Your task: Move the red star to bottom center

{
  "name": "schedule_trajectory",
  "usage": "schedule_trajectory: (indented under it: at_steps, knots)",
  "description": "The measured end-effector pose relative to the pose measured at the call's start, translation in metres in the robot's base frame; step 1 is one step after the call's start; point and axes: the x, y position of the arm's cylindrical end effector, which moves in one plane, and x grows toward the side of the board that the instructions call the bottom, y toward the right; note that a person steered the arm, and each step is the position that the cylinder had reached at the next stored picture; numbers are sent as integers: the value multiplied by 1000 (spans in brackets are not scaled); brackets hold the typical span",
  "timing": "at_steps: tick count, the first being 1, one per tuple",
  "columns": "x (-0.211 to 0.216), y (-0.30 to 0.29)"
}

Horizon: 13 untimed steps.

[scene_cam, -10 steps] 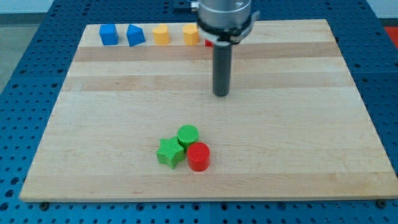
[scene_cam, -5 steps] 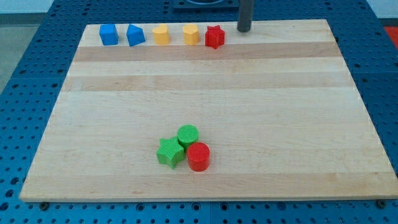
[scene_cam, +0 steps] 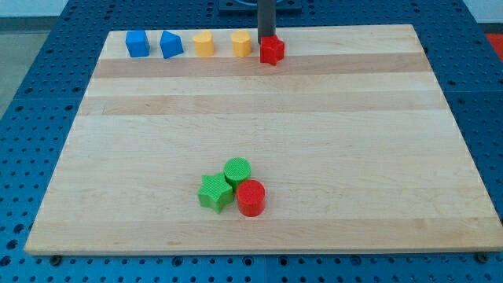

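Tip (scene_cam: 266, 38) behind red star (scene_cam: 272, 51), wooden board (scene_cam: 354, 141), blue pegboard table (scene_cam: 31, 86).

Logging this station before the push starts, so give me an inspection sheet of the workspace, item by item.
Surface: wooden board, flat, on a blue pegboard.
Job's things: red star at the view's top edge, right end of the top row.
Clutter: two blue blocks and two yellow blocks in that row; green star, green cylinder and red cylinder clustered near bottom centre.
Grippers: none; my tip sits just behind the red star, apparently touching.
Cables: nothing seen.
Surroundings: grey floor at top left and something red at top right, beyond the pegboard.
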Motion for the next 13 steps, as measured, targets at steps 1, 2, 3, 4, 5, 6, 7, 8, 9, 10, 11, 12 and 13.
schedule_trajectory:
  at_steps: [1,2,3,4,5,6,7,8,9,10,11,12,13]
  knots:
    - [34,0]
    - [70,0]
    - [87,2]
    - [86,21]
    - [86,43]
    - [86,68]
    - [96,77]
    - [115,78]
    - [140,82]
    - [166,88]
    - [190,88]
    - [219,82]
    - [241,74]
